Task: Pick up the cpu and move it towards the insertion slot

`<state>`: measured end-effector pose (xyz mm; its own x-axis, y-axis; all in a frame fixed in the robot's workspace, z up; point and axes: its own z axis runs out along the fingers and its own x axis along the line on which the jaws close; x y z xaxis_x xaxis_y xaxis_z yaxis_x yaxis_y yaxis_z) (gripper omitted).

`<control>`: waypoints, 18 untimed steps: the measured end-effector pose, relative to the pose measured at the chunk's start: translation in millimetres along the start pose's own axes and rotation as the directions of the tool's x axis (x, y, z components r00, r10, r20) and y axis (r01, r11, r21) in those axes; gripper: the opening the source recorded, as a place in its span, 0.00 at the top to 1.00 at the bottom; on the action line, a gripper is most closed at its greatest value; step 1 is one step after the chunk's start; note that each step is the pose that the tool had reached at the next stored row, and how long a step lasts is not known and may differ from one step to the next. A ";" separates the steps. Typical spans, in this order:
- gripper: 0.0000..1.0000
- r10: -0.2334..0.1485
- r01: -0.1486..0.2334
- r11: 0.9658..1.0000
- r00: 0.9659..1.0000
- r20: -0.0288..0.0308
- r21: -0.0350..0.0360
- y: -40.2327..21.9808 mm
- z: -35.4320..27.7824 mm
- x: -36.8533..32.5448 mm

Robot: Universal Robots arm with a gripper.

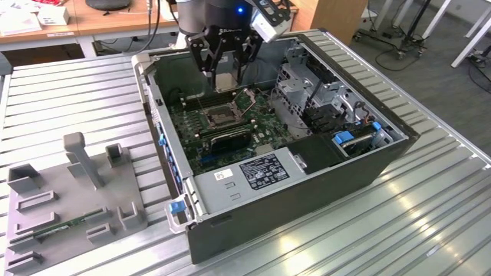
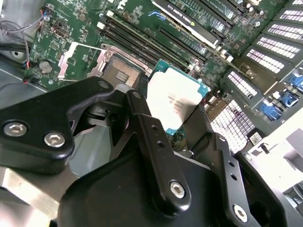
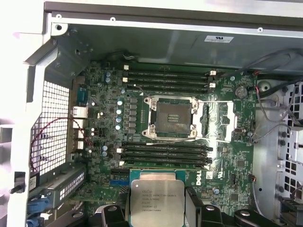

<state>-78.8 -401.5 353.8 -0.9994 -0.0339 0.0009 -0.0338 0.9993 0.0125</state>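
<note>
Already the black two-fingered gripper (image 1: 224,75) clamps the flat square silvery-beige cpu (image 3: 157,202), lifted above the green motherboard (image 3: 227,165). It hangs near, not over, the silver-framed square insertion slot (image 3: 171,118); the approach is unfinished.

Lab or workshop: open computer case (image 1: 307,172) on ribbed metal bench (image 1: 77,103), wooden desks (image 1: 100,23), rolling stands (image 1: 399,34) behind.
</note>
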 end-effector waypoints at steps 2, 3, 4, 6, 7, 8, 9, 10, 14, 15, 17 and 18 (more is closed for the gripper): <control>0.45 0.000 0.000 1.000 1.000 0.000 0.000 1.1 0.5 -0.1; 0.45 0.000 0.000 1.000 1.000 0.000 0.000 1.7 0.7 -0.2; 0.45 0.000 0.000 1.000 1.000 0.000 0.000 2.3 1.0 -0.2; 0.45 0.000 0.000 1.000 1.000 0.000 -0.001 3.6 1.6 -0.4; 0.45 0.000 0.000 1.000 1.000 0.000 -0.001 4.2 1.9 -0.6; 0.45 0.000 0.000 1.000 1.000 0.000 -0.001 4.9 2.1 -0.7; 0.45 0.000 0.000 1.000 1.000 0.000 -0.001 5.5 2.4 -0.8; 0.45 0.000 0.000 1.000 1.000 0.000 -0.001 6.1 2.7 -0.9; 0.45 0.000 0.000 1.000 1.000 0.000 -0.002 8.1 3.8 -1.2; 0.45 0.000 0.000 1.000 1.000 0.000 -0.003 8.3 3.9 -1.2; 0.45 0.000 0.000 1.000 1.000 0.000 -0.003 8.4 4.0 -1.2; 0.45 0.000 0.000 1.000 1.000 0.000 -0.003 8.4 4.0 -1.2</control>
<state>-77.9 -393.0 349.9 -0.9994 -0.0339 0.0008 -0.0338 0.9993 0.0153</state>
